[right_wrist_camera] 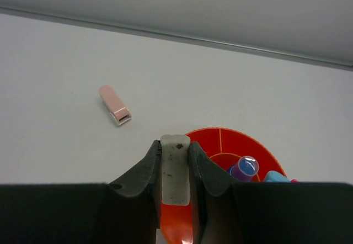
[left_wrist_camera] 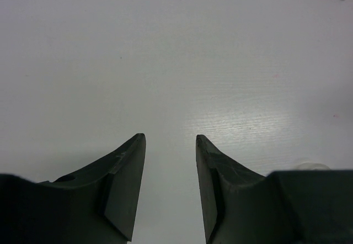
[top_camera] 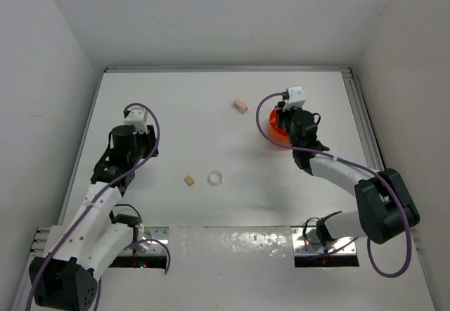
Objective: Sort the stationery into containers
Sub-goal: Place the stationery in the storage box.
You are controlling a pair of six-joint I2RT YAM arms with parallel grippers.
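Beige eraser block [right_wrist_camera: 175, 173]: clamped upright between the two fingers of the right gripper [right_wrist_camera: 175, 144], which press on its left and right faces. A small dark speck marks its top end. The block hangs over the left part of the orange tub [right_wrist_camera: 220, 143], whose rim and thin dividers show just behind and under the fingers.

Orange tub: round, standing on the far right part of the white table [top_camera: 176, 93]. From overhead the right wrist covers most of it. Inside, on its right side, are a blue-capped bottle [right_wrist_camera: 246, 166] and, beside that, the corner of a light blue item [right_wrist_camera: 274, 176]; which compartments they are in I cannot tell.

Pink stapler [top_camera: 240, 105]: flat on the table, left of the tub and a little farther back, clear of it.

Clear tape ring [top_camera: 215, 178] and tan block [top_camera: 189, 180]: close together near the middle of the table, not touching, the block to the left, both well apart from the tub.

Left gripper [left_wrist_camera: 170, 138]: over the left side of the table, fingers apart with only bare table surface between them.
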